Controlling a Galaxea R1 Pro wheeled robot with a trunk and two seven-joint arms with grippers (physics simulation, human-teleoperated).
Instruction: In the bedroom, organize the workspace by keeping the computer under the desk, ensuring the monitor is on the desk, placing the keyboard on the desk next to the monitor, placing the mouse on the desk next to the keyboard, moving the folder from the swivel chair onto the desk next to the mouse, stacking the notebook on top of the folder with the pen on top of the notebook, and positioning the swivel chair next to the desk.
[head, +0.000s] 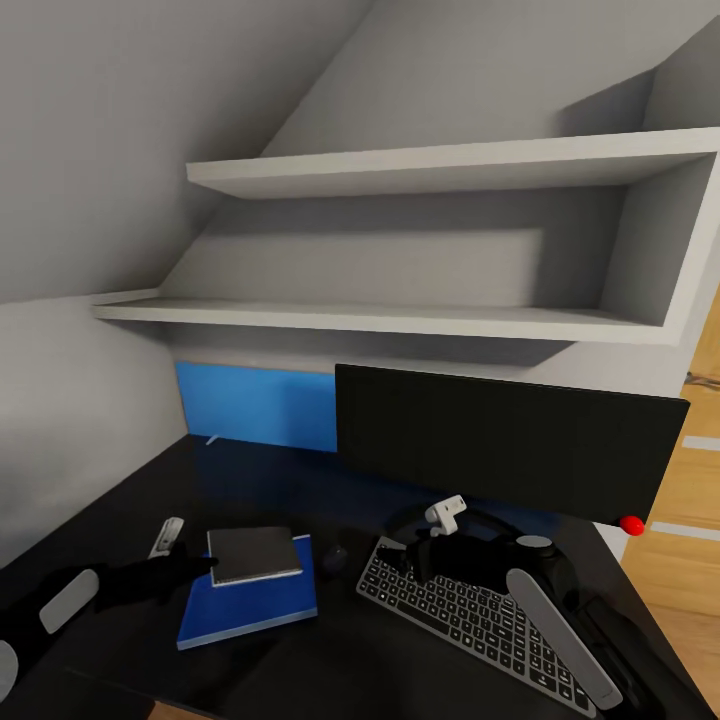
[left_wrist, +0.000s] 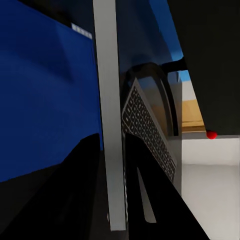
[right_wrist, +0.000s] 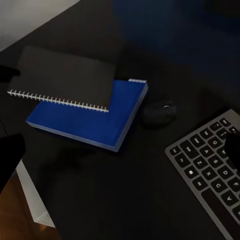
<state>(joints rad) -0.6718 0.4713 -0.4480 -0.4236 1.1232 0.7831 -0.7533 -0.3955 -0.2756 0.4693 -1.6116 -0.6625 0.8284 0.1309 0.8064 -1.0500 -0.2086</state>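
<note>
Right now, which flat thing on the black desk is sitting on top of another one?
The dark grey spiral-bound notebook. It lies on the bright-blue folder, while the folder and the grey keyboard with black keys lie straight on the glossy black desk.

Our left arm (head: 60, 605) reaches in low from the left, its forearm nearly level, and the left gripper (head: 190, 568) points toward the right; we cannot tell how its jaws stand. Our right arm (head: 560, 610) comes in from the lower right, bent at the wrist, with the right gripper (head: 425, 560) aimed leftward and down; its jaws are also unclear.
</note>
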